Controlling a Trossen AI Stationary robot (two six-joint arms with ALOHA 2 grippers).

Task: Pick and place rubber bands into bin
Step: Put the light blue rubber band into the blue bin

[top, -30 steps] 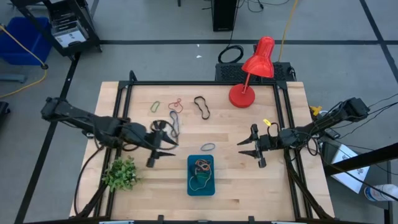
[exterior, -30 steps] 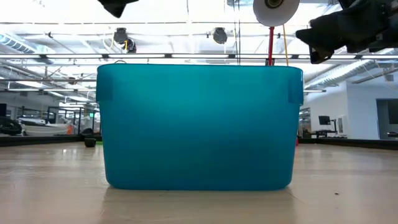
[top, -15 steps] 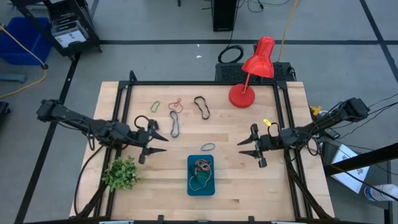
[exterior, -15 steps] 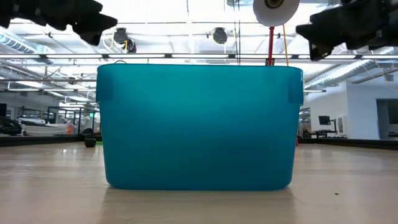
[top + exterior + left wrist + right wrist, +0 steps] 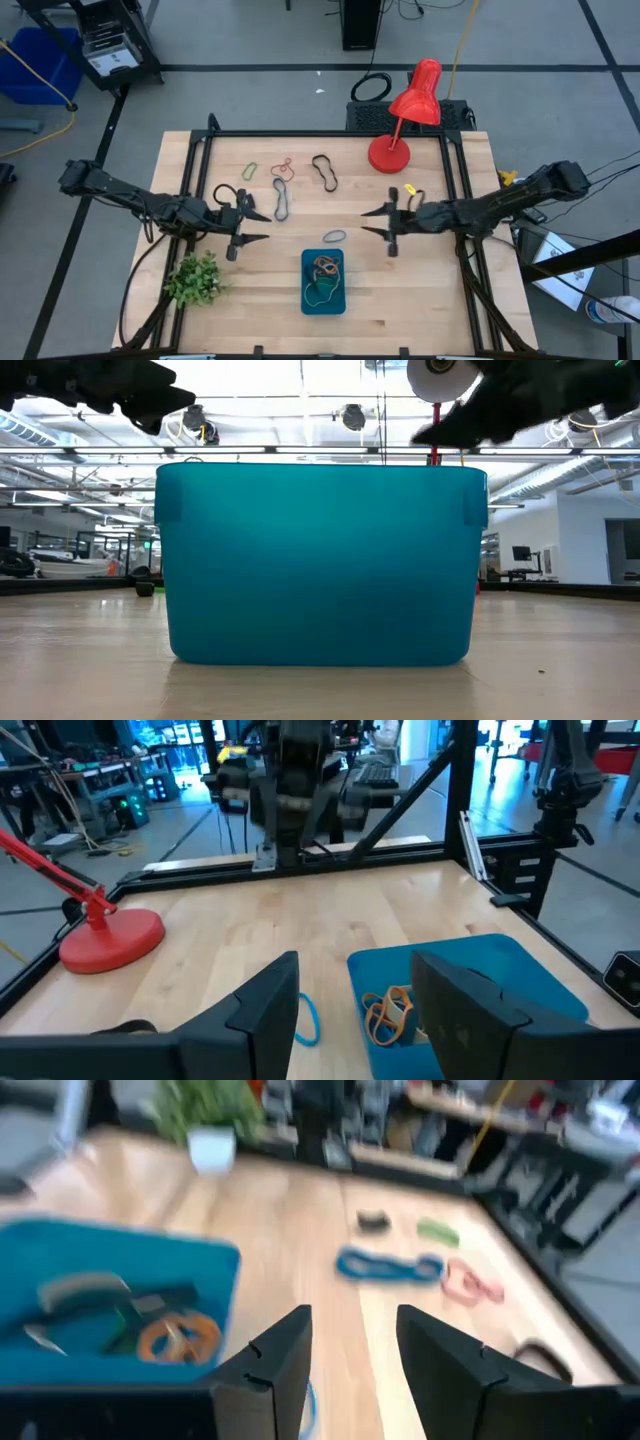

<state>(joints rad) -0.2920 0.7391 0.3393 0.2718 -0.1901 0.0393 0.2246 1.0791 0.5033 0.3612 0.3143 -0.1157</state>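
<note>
The table (image 5: 440, 300) is a light wooden slab bordered by a black frame. All positions below are given relative to the bin, as seen in the high view.

The red desk lamp (image 5: 405, 115) stands at the far right of the table, well apart from the bin. A small green potted plant (image 5: 193, 277) sits to the left of the bin, near the front edge of the table.

The bin (image 5: 323, 281) is a shallow teal tray at front centre. It holds several rubber bands (image 5: 324, 268), among them an orange one and a green one.

The left tool (image 5: 251, 227) hangs left of the bin and slightly beyond it. Its fingers stand apart and hold nothing. The right tool (image 5: 374, 221) hangs right of the bin and beyond it, near the blue band. Its fingers also stand apart and hold nothing.

Loose bands lie on the table beyond the bin:
- a blue band (image 5: 333, 236) just beyond the far edge of the bin;
- a dark band (image 5: 283, 200) farther out, to the left;
- a black band (image 5: 324, 171) farther still;
- a red band (image 5: 283, 167) beside it;
- a green band (image 5: 250, 171) leftmost in that row.
</note>
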